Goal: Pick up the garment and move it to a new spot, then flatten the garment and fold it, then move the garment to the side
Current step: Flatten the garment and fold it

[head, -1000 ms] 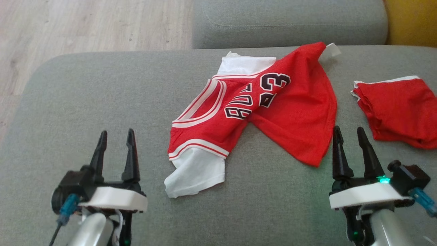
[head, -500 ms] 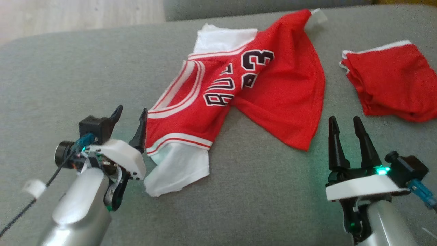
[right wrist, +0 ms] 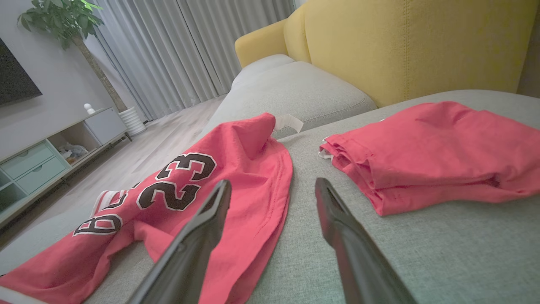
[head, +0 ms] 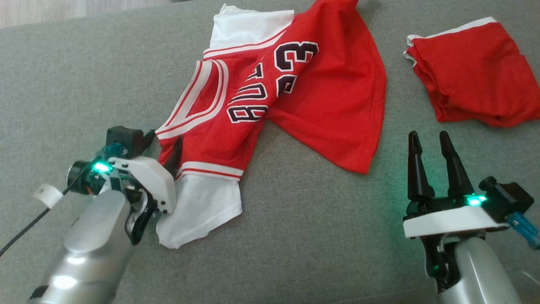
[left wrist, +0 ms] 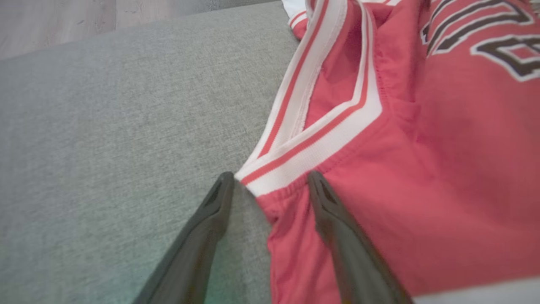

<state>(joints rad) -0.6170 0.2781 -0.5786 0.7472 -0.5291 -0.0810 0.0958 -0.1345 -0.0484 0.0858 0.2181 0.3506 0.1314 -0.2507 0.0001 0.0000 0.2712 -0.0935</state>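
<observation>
The left gripper (head: 162, 142) (left wrist: 270, 181) spreads its two dark fingers (left wrist: 206, 228) wide around a striped corner of the garment (head: 329, 105) (left wrist: 422, 190) (right wrist: 253, 177). One finger lies over the bare sofa cushion (head: 84, 84) (left wrist: 105, 126) and the other over red cloth, and nothing is gripped. The garment is a red jersey with white-and-red banded trim, black white-edged lettering and the number 23, with white sleeves showing at two ends. It lies rumpled and partly folded over itself across the middle of the grey cushion. The right gripper (head: 429, 139) (right wrist: 273, 185) hovers, fingers likewise wide and empty, just beside the jersey's lower red hem. Farther right, apart from the jersey, rests a folded red cloth (head: 472, 84) (right wrist: 443, 143) with a white edge.
</observation>
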